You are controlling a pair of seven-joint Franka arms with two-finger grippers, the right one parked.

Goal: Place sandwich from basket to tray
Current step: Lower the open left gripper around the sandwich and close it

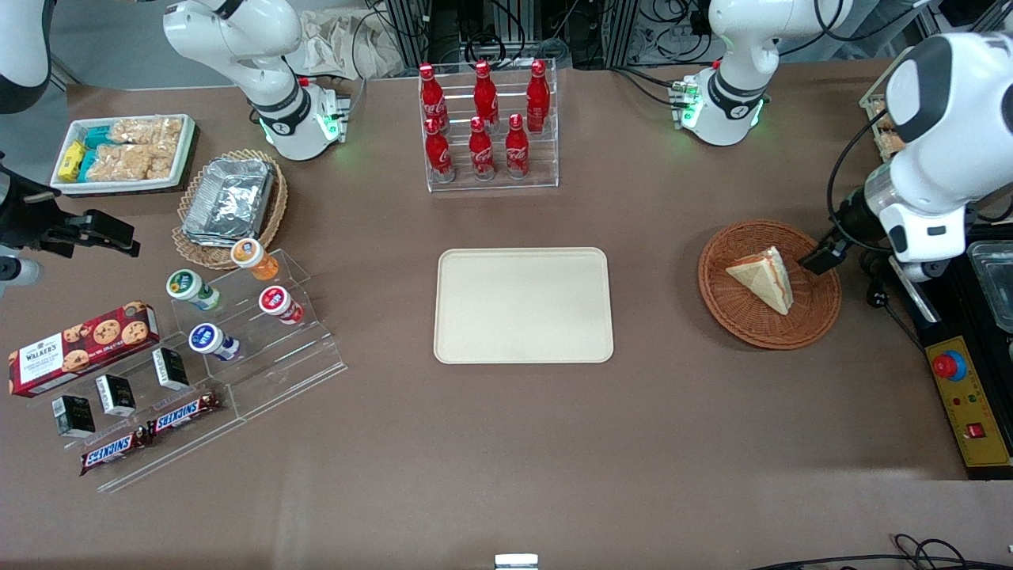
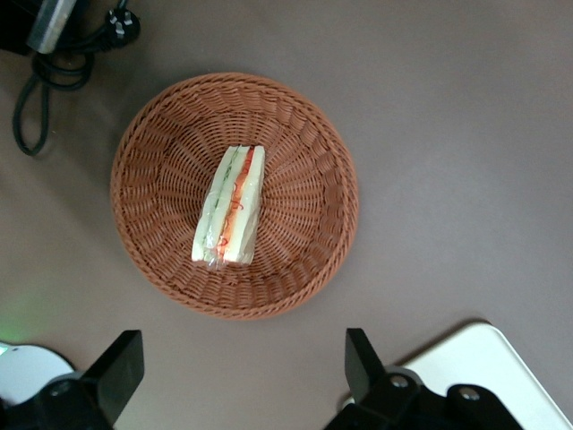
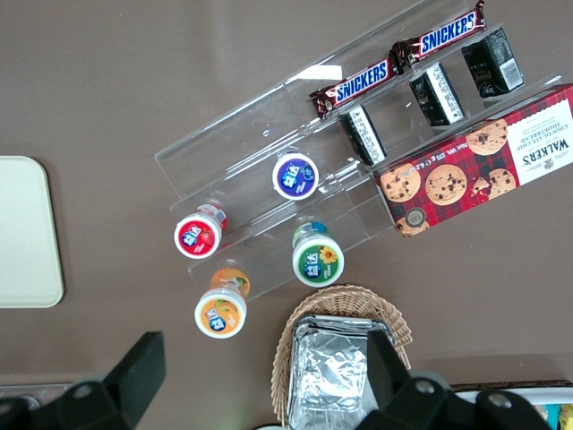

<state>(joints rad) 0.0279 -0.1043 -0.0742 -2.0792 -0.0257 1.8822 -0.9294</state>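
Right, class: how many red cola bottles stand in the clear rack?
6. Three stand in the row farther from the front camera, three in the nearer row. None seems hidden. The pincer hovers open above the basket.

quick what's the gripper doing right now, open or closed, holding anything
Gripper: open, holding nothing, above the basket with the sandwich in it.

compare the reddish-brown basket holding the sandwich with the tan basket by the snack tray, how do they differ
The reddish-brown basket is darker and holds a sandwich; the tan basket is lighter and holds a foil container. The open hand hovers above the reddish-brown one, while the tan one lies toward the parked arm's end. Both are woven wicker.
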